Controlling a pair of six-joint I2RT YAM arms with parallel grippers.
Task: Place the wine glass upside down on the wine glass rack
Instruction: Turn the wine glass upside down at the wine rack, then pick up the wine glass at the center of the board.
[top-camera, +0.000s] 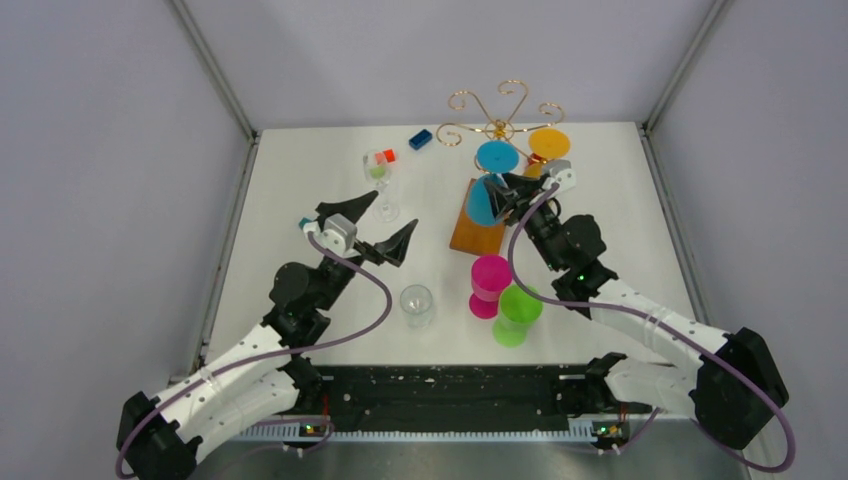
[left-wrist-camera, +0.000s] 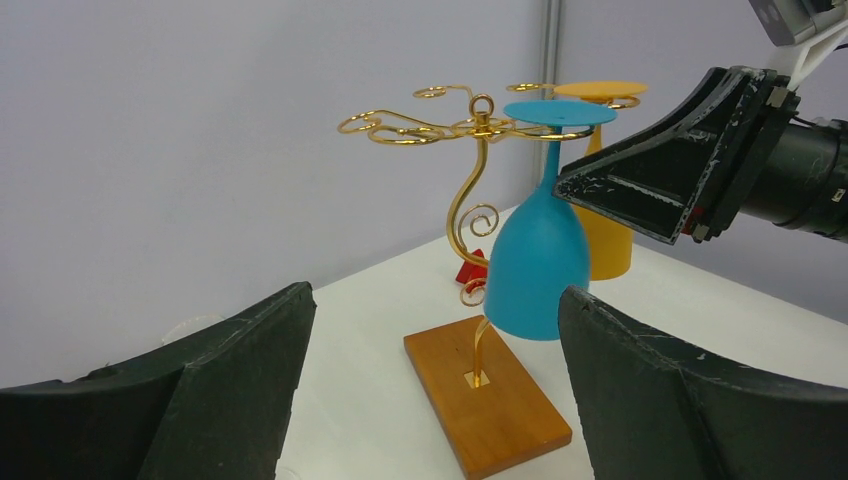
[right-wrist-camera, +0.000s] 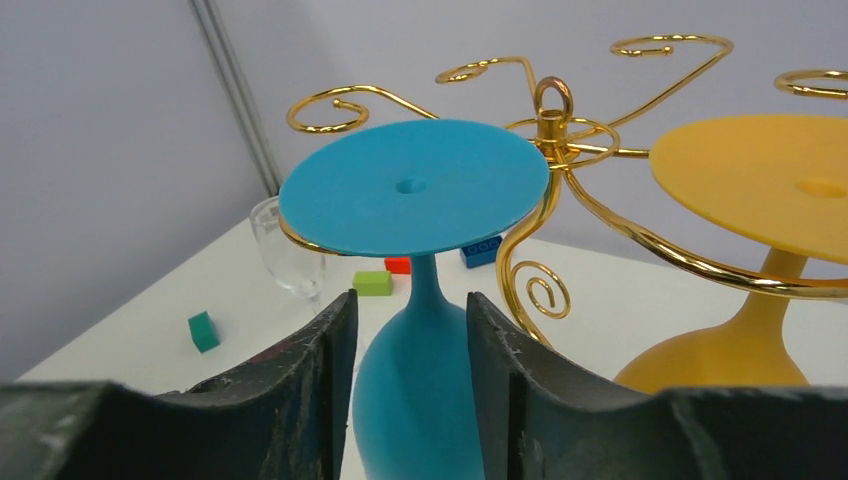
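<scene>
The right pincer (top-camera: 507, 196) is narrowed to a slim gap around the blue wine glass (right-wrist-camera: 414, 187), one finger on each side where stem meets bowl (I cannot tell whether they press it or only flank it). The glass hangs upside down on the wine glass rack (left-wrist-camera: 480, 125), at 6 o'clock of the gold post. Its long axis is near vertical, with its foot up on a wire arm and its mouth down towards the wooden base (left-wrist-camera: 487, 400). A yellow glass (right-wrist-camera: 770, 180) hangs at 4 o'clock. The left pincer (top-camera: 372, 228), off at 9 o'clock above the surface (top-camera: 600, 210), gapes wide, holding nothing.
</scene>
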